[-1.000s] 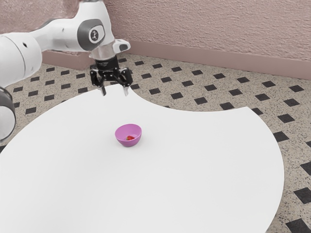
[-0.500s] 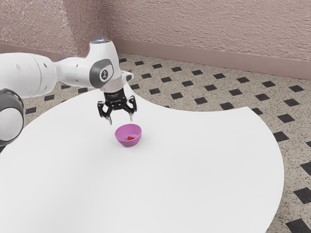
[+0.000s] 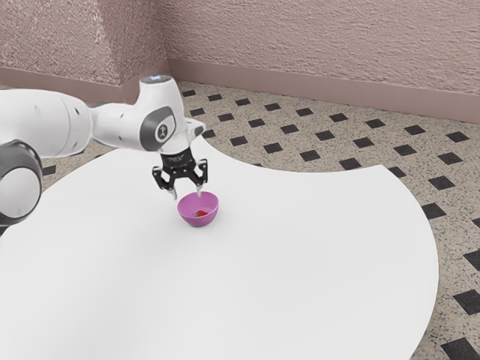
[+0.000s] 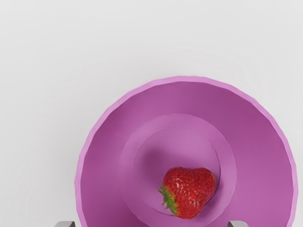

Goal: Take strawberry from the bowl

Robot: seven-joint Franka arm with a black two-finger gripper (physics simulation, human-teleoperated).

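The fingers (image 3: 199, 191) stand wide apart near the purple bowl (image 4: 258, 142), gripping nothing. The red strawberry (image 4: 190, 191) lies inside, on the bowl's bottom; the bowl sits on the white counter (image 3: 300, 262).

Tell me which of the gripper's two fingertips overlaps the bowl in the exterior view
The fingertip toward the exterior view's right. It overlaps the far rim of the purple bowl; the other hangs just outside the bowl's outline.
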